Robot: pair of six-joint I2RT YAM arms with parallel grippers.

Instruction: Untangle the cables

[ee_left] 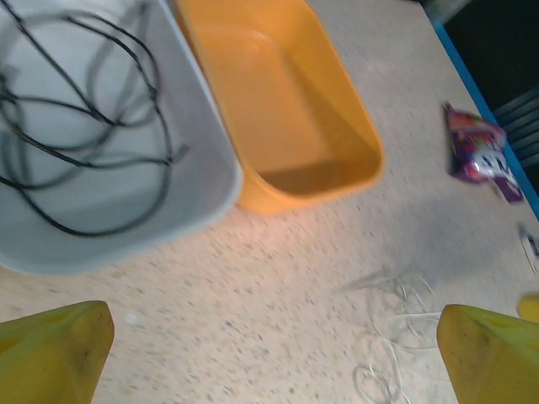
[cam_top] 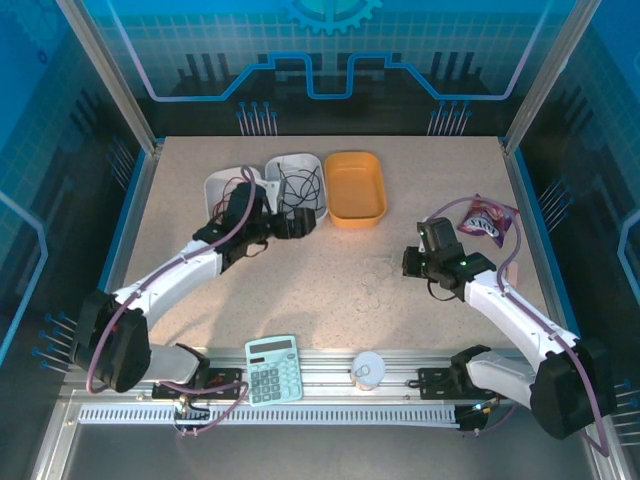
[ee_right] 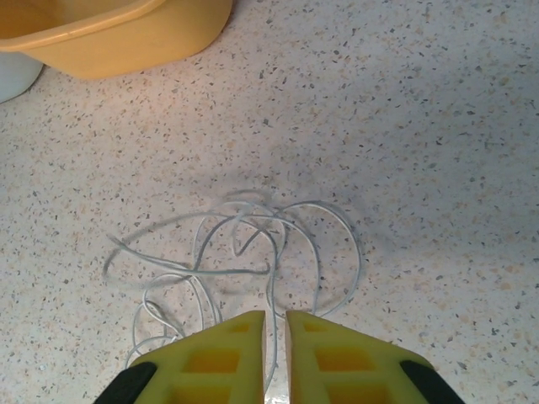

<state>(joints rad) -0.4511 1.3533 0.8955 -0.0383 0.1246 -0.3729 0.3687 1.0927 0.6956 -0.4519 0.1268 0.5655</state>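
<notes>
Okay, with right claw [ee_right: 276,337], close on a strand of the white cable [ee_right: 244,252], coiled on bare counter [ee_right: 421,126] near the orange tub [ee_right: 109,34]: lift slowly, pull right, watch loops for snags. Leave left claw [ee_left: 269,337] wide open at the near side of the white tub [ee_left: 210,181] holding the black cable [ee_left: 101,160].

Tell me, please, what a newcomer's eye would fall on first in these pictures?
The bright orange tub at the far side of the table stands out first, beside a white tray holding a looping black cable. Nearer the middle, a tangled white cable lies on the speckled surface, just ahead of the right gripper, whose jaws stand almost shut with nothing in between them.
</notes>
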